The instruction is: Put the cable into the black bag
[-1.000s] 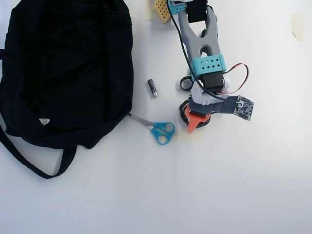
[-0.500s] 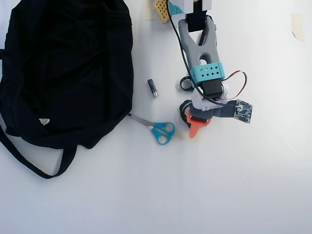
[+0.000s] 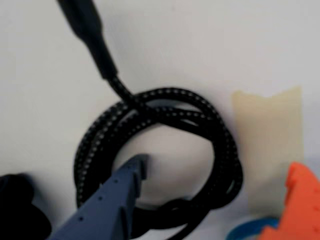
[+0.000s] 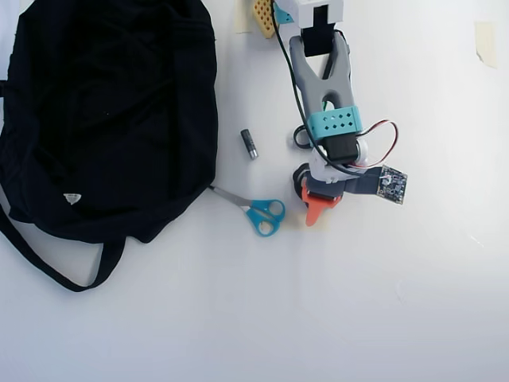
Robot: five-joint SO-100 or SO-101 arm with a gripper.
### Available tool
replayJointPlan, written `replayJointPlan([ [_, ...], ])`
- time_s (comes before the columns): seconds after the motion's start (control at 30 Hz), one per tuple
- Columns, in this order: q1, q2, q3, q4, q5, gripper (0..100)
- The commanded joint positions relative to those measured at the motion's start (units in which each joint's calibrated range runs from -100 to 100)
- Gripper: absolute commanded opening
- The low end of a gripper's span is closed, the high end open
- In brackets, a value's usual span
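The gripper hung wide open over the cable, holding nothing; its blue finger sat inside the coil, likely to hook one side. The cable lay mid-table, well apart from the black bag filling the overhead view's top-left corner.

From my remote station I see the cable, a braided black cord coiled flat with its plug end pointing to the far left, and the black bag, floppy, at the overhead view's left.
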Motion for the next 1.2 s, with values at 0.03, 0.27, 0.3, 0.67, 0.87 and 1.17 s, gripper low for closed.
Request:
replayJointPlan([
  [0.03, 0.9, 0.2, -0.7, -0.3, -0.4, 36],
  [0.27, 1.1, 0.2, -0.7, 0.3, -0.3, 35],
  [0.3, 1.1, 0.2, -0.7, 0.3, -0.4, 35],
  [0.67, 1.0, 0.1, -0.8, 0.4, -0.5, 14],
  [0.87, 1.1, 0.1, -0.8, 0.4, -0.4, 14],
  [1.17, 1.1, 0.1, -0.8, 0.4, -0.4, 14],
])
